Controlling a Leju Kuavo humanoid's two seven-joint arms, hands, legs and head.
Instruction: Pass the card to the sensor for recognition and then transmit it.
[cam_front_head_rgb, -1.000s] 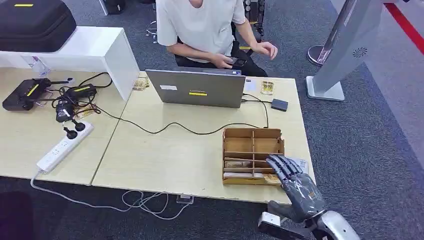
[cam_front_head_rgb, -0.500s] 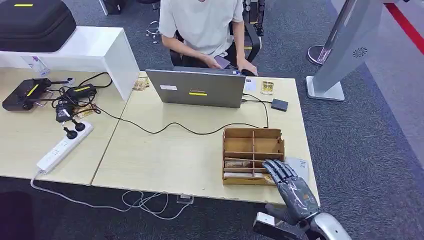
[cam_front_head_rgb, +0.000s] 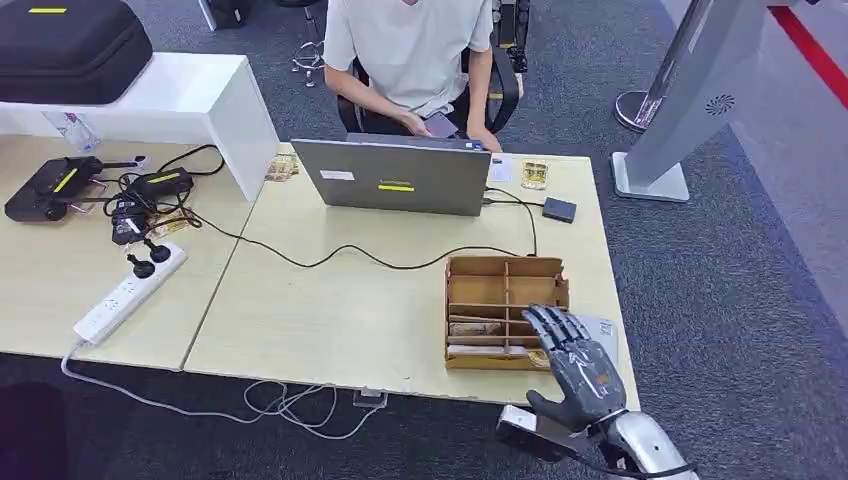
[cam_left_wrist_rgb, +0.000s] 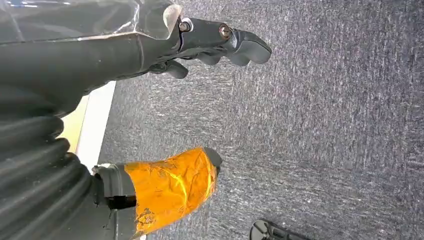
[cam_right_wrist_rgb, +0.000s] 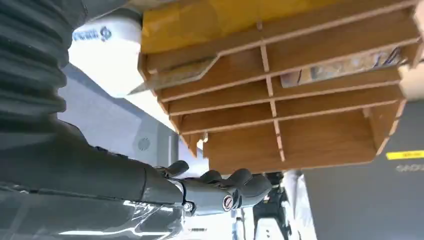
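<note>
Fingers spread and holding nothing, the left hand (cam_left_wrist_rgb: 200, 45) hangs over grey carpet (cam_left_wrist_rgb: 325, 125) beside the table's pale edge, its thumb wrapped in orange film.

On the tabletop, from the left edge: a black controller (cam_front_head_rgb: 50, 188) lies beside a tangle of black cables and plugs (cam_front_head_rgb: 145, 205), with a white power strip (cam_front_head_rgb: 128, 293) angled toward the front edge. A white box-shaped stand (cam_front_head_rgb: 215, 100) sits at the back, carrying a black case (cam_front_head_rgb: 70, 45). A black cable (cam_front_head_rgb: 350, 255) snakes across the middle of the table (cam_front_head_rgb: 330, 310) toward a grey laptop (cam_front_head_rgb: 392, 177), open at the back edge with its lid toward the camera. A person in a white shirt (cam_front_head_rgb: 410, 50) sits behind it, hands in the lap.

Near the front right corner stands a wooden divided tray (cam_front_head_rgb: 505, 310); cards (cam_front_head_rgb: 478, 328) lie in its compartments nearest the front edge. A small black sensor box (cam_front_head_rgb: 559, 209) rests near the back right corner, cabled to the laptop, with a small packet (cam_front_head_rgb: 534, 175) just beside it.

At the front right corner, the right hand (cam_front_head_rgb: 575, 365) hovers over the tray's right front end, fingers extended and slightly apart, gripping nothing; from the wrist camera its dark fingers (cam_right_wrist_rgb: 235, 182) show apart from the tray's wooden wall (cam_right_wrist_rgb: 300, 145). A grey kiosk stand (cam_front_head_rgb: 690, 100) rises from the carpet beyond the table's right edge.
</note>
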